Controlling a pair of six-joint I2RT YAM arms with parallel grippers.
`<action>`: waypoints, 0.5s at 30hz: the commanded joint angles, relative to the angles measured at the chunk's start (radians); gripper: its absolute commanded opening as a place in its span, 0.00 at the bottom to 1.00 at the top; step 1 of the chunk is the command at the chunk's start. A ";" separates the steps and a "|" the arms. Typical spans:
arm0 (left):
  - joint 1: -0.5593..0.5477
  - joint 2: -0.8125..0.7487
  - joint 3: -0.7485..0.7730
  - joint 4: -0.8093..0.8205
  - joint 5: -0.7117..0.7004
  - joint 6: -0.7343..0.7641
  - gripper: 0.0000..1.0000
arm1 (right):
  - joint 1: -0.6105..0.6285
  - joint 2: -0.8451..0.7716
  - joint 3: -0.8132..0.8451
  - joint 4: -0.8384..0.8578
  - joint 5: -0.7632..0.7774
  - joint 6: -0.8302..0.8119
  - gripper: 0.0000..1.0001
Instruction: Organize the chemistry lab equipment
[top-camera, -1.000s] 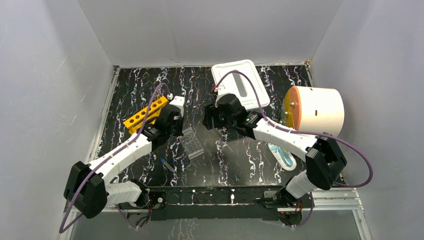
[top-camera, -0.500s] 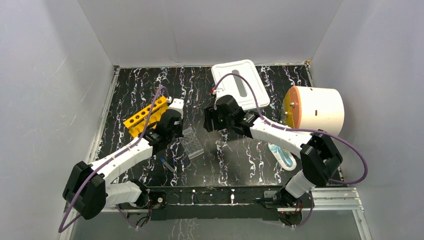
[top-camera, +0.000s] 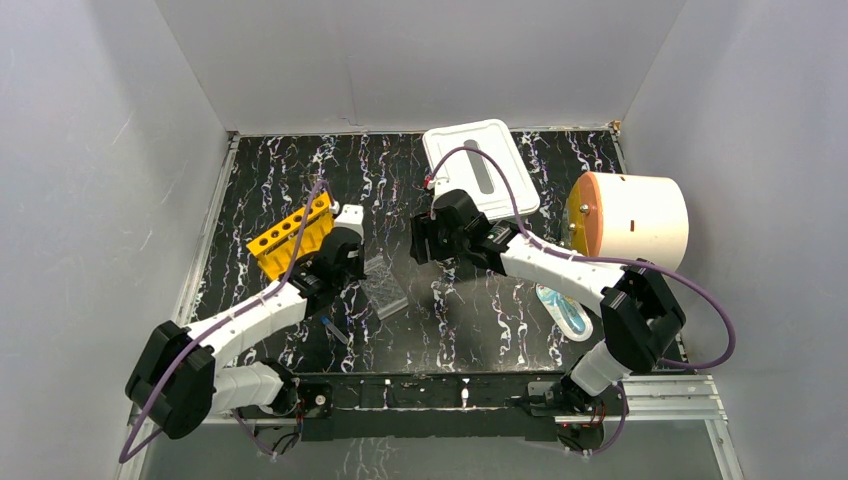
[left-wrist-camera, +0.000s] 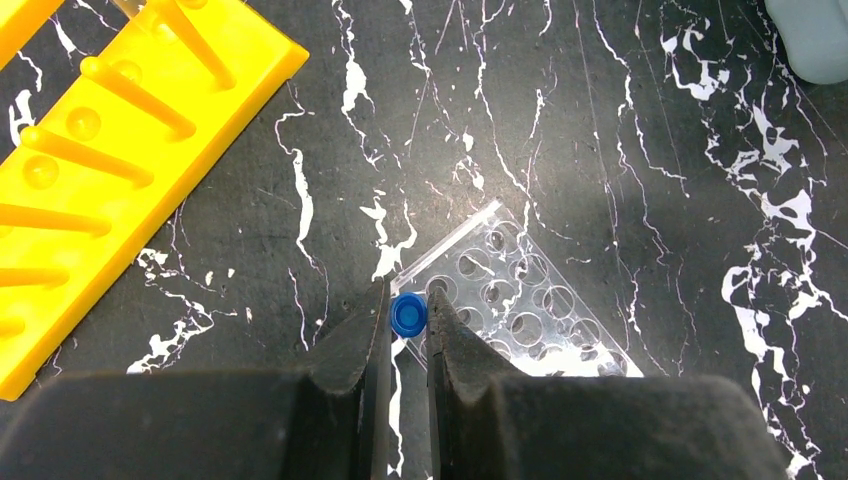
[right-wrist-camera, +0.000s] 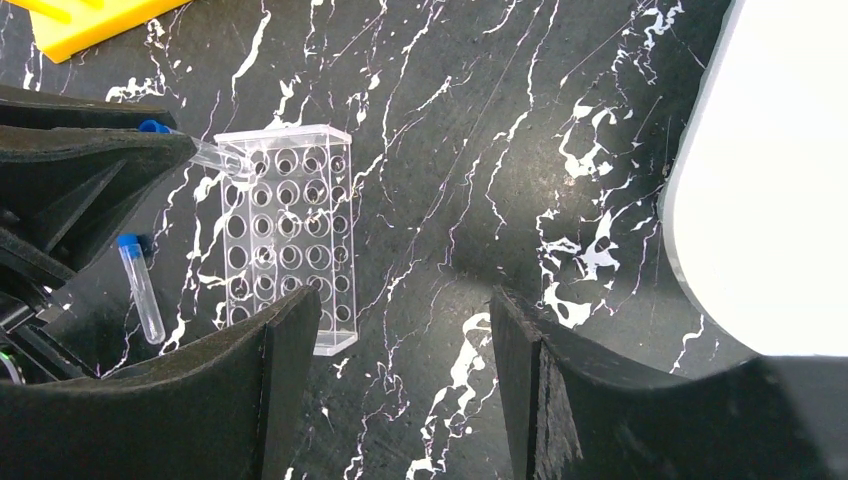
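**Tube in my left gripper, plate hole to find**

I am gripping one blue-capped tube (right-wrist-camera: 215, 155) in my left gripper (left-wrist-camera: 406, 300), with the jaws closed tight just under its cap. I am holding it low over the middle of the tabletop (top-camera: 460, 320), between the yellow rack (top-camera: 290, 235) and the well plate (top-camera: 383, 285). The tube's clear end is reaching over one corner of the plate; I cannot tell whether it is touching. My right gripper (right-wrist-camera: 400, 330) is hanging open and empty above the plate's other side, holding nothing.

As I judge it, I am working through the tube-sorting step: this tube is lifted and not yet housed, and the task is looking far from finished. The next move is calling for me to line the tube up over a free hole in the well plate, and lower it straight before letting go. The holes look narrow, so the alignment is mattering more than speed.

Counting what I am seeing:
- Yellow rack: one, lying toward the left edge.
- Well plate: one, near the centre.
- Blue-capped tubes: two, the one I am gripping and a second tube (right-wrist-camera: 140, 285) lying flat toward the near edge.
- White tray (top-camera: 480, 170): one, at the far edge.
- White drum (top-camera: 640, 220) with an orange face: one, at the right edge.
- Clear packet (top-camera: 567, 312): one, toward the near right corner.

No beaker, tubing or forceps are showing in these views.
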 joint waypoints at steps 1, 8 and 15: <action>-0.005 0.015 -0.004 0.084 -0.050 -0.008 0.00 | -0.009 -0.003 0.054 0.007 -0.005 -0.014 0.72; -0.005 0.087 0.025 0.122 -0.050 0.017 0.00 | -0.015 -0.021 0.042 0.012 -0.009 0.004 0.72; -0.005 0.121 0.025 0.185 -0.029 0.024 0.00 | -0.018 -0.040 0.042 0.013 -0.001 0.003 0.72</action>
